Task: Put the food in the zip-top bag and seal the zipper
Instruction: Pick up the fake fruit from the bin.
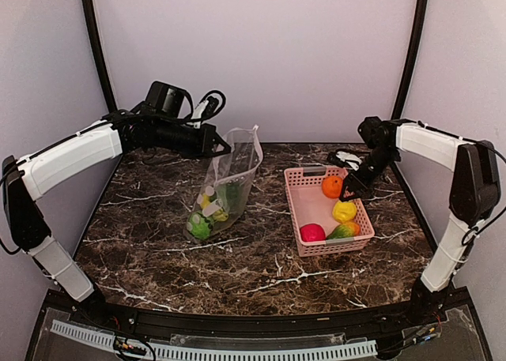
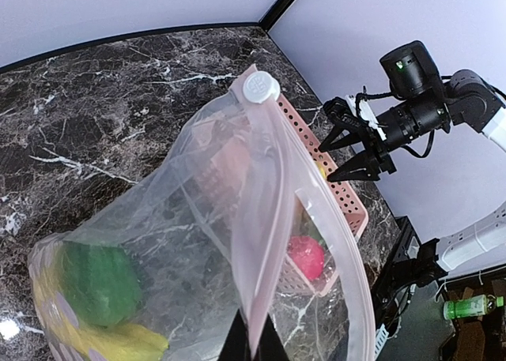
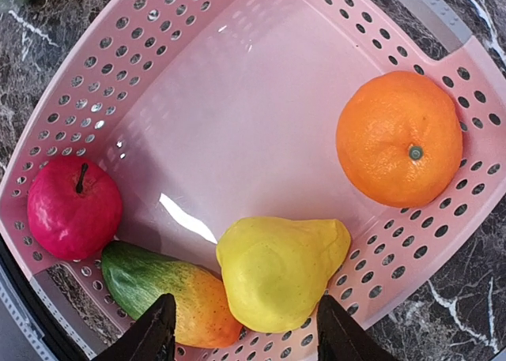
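My left gripper (image 1: 221,146) is shut on the mouth edge of the clear zip-top bag (image 1: 229,179) and holds it up, with the bottom resting on the table. In the left wrist view my fingertips (image 2: 253,347) pinch the zipper strip (image 2: 265,219); a green fruit (image 2: 99,282) and a yellow banana (image 2: 118,341) lie inside. My right gripper (image 1: 349,192) hangs open over the pink basket (image 1: 294,207). In the right wrist view its jaws (image 3: 249,333) straddle the yellow pear (image 3: 281,270), beside the orange-green mango (image 3: 170,291), the red-pink fruit (image 3: 73,207) and the orange (image 3: 399,140).
A white round slider (image 2: 259,86) sits at the far end of the bag's mouth. The basket wall (image 3: 95,92) rings the fruits closely. The dark marble table (image 1: 261,266) stretches toward the front, and pale walls close the back and sides.
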Controlling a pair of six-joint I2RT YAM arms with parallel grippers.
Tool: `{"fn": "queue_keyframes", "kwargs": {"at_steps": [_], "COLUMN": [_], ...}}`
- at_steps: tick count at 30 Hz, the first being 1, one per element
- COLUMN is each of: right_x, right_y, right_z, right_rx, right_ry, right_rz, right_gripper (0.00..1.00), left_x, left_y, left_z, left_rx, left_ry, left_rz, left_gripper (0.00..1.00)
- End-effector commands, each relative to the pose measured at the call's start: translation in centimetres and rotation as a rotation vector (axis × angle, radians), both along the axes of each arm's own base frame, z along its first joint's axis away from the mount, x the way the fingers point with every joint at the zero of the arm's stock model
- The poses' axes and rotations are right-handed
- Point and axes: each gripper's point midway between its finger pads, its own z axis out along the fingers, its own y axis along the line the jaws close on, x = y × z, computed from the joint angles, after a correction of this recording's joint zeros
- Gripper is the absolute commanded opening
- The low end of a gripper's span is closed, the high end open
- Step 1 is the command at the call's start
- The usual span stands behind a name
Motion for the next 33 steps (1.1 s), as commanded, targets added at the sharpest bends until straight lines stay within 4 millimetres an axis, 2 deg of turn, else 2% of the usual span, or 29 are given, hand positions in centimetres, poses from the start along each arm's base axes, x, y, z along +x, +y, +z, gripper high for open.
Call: {"fn": "queue_keyframes", "kwargs": {"at_steps": [1, 9, 25, 29, 33], "right_x": [-0.2, 1.3, -0.5, -0.7, -0.2], "right_y": [0.2, -0.8, -0.3, 0.2, 1.2], "right_z": [0.5, -2.4, -6.1, -5.4, -2.8], "right_rx": [-0.041, -0.17, -0.171, -0.136, -0.082], "right_ry": [-0.08, -0.09, 0.07, 0.088, 0.055], "right_rz": [0.087, 0.142, 0.178, 0.173, 0.165], "right_gripper": [0.58, 0.59, 0.56, 0.45, 0.37], "left_x": [-0.6, -0.3, -0.7, -0.7, -0.7], "left_y": [0.8, 0.7, 1.0, 1.1, 1.1], "left_z": [0.3, 0.4, -0.3, -0.3, -0.5], "left_rx": [0.03, 0.03, 0.05, 0.05, 0.051], "left_ry": [-0.01, -0.012, -0.003, -0.002, 0.002], "left_rz": [0.0, 0.005, 0.003, 0.003, 0.003], "left_gripper": [0.01, 0.01, 0.01, 0.01, 0.01]}}
